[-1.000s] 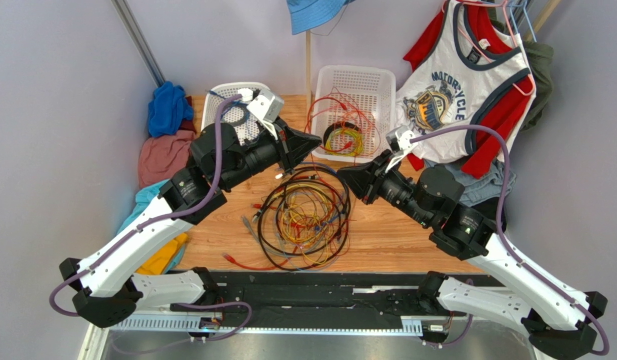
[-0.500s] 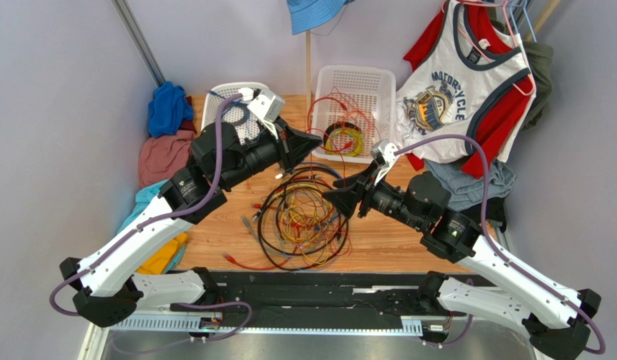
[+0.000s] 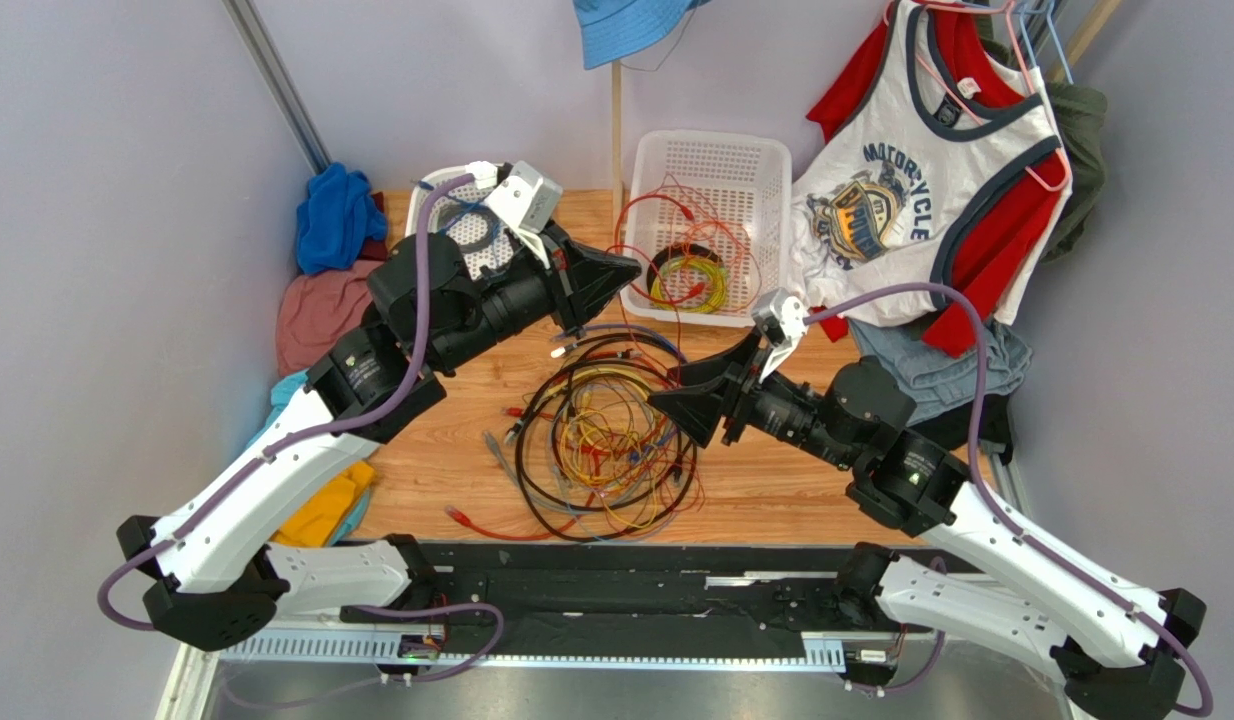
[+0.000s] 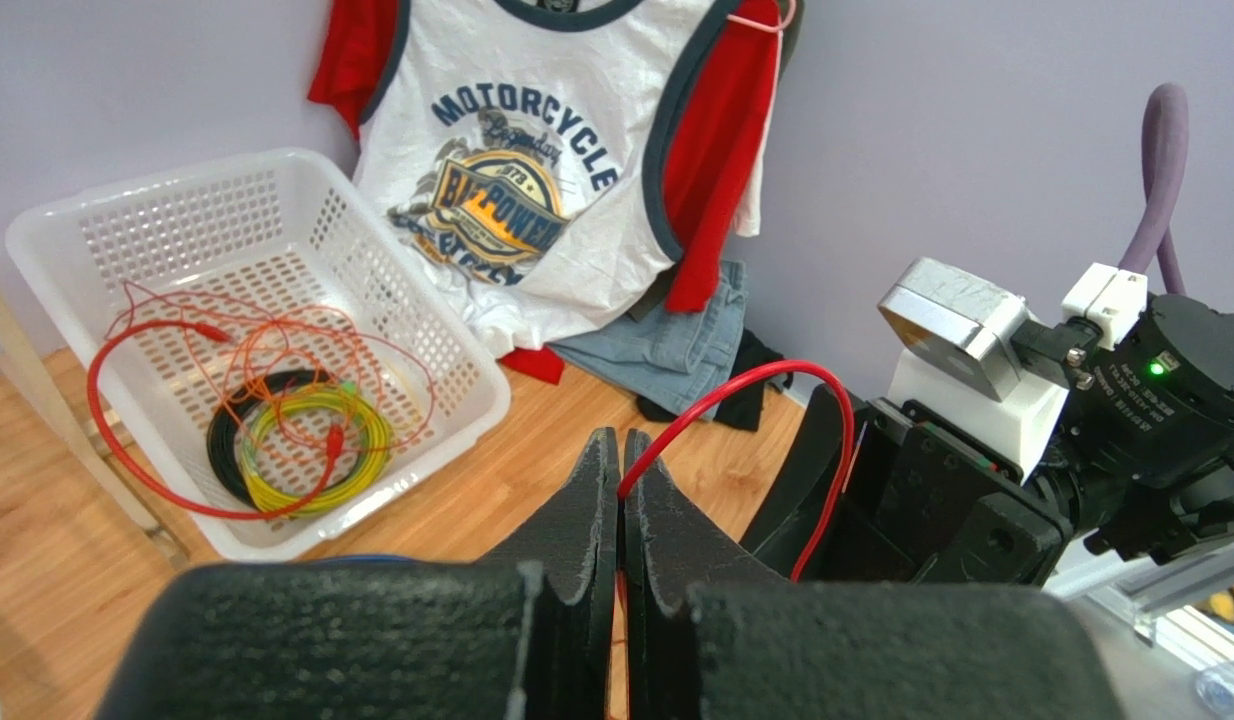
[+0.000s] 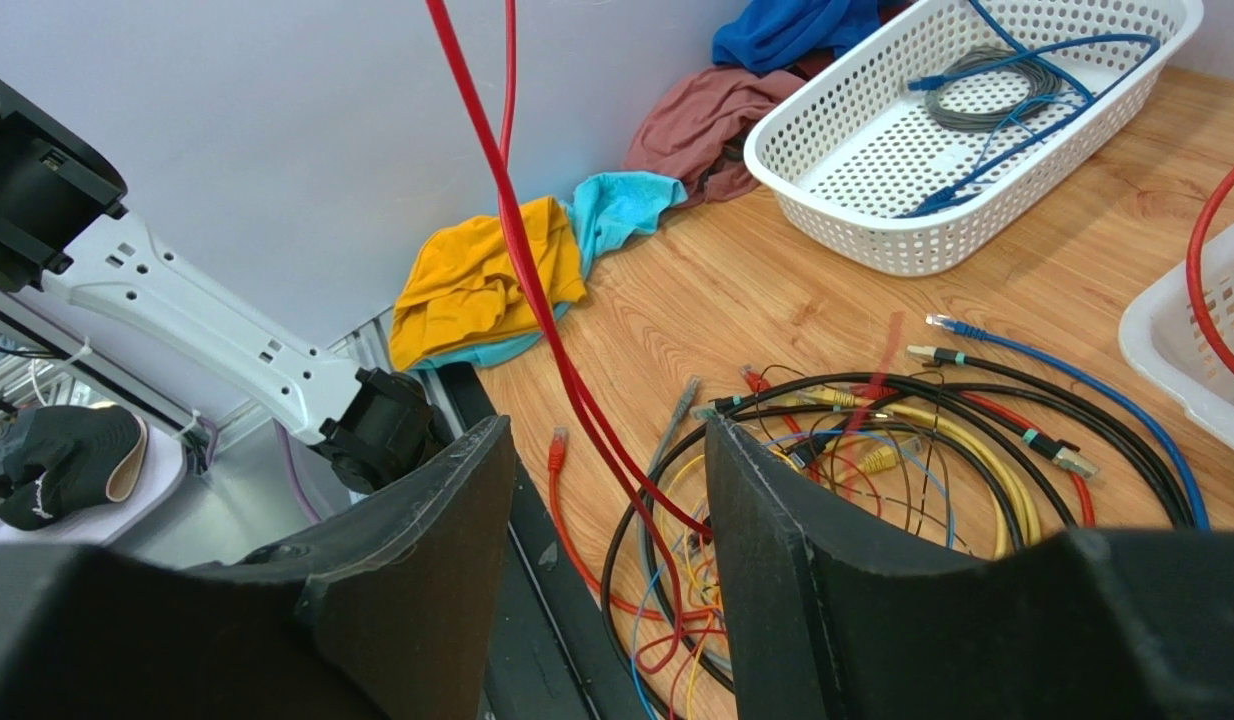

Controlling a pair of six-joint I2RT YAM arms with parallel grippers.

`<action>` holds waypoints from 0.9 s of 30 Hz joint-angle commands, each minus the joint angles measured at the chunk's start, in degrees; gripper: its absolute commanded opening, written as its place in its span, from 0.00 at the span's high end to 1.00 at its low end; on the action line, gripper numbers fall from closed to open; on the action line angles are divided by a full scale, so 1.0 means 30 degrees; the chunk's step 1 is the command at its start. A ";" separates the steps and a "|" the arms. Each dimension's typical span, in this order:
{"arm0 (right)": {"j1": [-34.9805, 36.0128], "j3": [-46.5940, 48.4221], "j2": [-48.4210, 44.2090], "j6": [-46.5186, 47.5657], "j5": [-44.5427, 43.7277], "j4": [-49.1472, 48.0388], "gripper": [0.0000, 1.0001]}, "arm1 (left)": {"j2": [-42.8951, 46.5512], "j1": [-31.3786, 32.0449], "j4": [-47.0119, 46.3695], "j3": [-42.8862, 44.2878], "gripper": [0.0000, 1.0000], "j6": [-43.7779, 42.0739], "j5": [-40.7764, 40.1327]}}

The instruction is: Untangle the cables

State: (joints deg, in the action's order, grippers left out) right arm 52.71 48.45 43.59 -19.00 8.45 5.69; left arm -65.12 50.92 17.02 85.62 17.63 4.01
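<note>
The cables [image 3: 608,435] lie in a tangled pile of black, yellow, red, orange and blue loops on the wooden table, also seen in the right wrist view [image 5: 909,435]. My left gripper [image 3: 632,276] hovers above the pile's far side, shut [image 4: 620,450] on a red cable [image 4: 822,435] that arcs out of its tips. Two strands of that red cable [image 5: 506,225] hang down to the pile, passing between the fingers of my right gripper [image 5: 608,435]. The right gripper [image 3: 671,408] is open at the pile's right edge, holding nothing.
A white basket [image 3: 713,140] at the back holds a yellow-green and black coil [image 4: 300,443] and loose red and orange wires. A second white basket [image 5: 939,225] at the back left holds blue and grey cable. Clothes lie along the left wall [image 3: 326,308] and hang at right [image 3: 909,180].
My right gripper has opened and moved back slightly to the pile's right edge. The left arm has lifted slightly, still shut on the red cable.
</note>
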 commanded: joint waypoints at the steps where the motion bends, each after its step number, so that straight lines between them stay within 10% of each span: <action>1: 0.0067 0.0316 0.0935 0.0357 -0.0379 -0.0902 0.46 | -0.0118 -0.0009 -0.0105 0.0697 1.00 0.0012 0.0595; 5: 0.0067 0.0725 0.2488 0.0681 -0.1845 -0.1370 0.56 | 0.0057 -0.0009 -0.0105 0.0580 1.00 0.0247 0.0802; 8: 0.0067 0.1047 0.3017 0.0389 -0.2787 -0.1458 0.99 | 0.0379 -0.0009 0.0098 0.0201 1.00 0.0044 0.0307; 10: 0.0067 0.1369 0.2901 0.0037 -0.4157 -0.1663 1.00 | 0.0846 -0.0009 0.0245 -0.0296 0.96 -0.0104 -0.0395; 15: -0.0049 0.3827 0.3426 0.0443 -0.7587 0.0351 1.00 | 0.2747 -0.0126 -0.0047 -0.4365 0.25 0.0977 -0.5022; 18: -0.0458 0.5995 0.4071 0.0797 -0.8439 0.1204 1.00 | 0.3831 -0.0652 0.0624 -0.6885 0.04 0.2732 -0.7104; 27: -0.3884 1.3319 0.7673 0.1061 -0.8764 0.2643 1.00 | 0.8574 -0.1152 0.1243 -1.4415 0.03 0.8212 -1.0243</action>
State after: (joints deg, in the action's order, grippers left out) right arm 45.36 80.58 62.87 -16.88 -15.62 11.42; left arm -46.02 47.53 20.95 48.18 33.04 -21.30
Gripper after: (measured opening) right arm 0.011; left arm 0.966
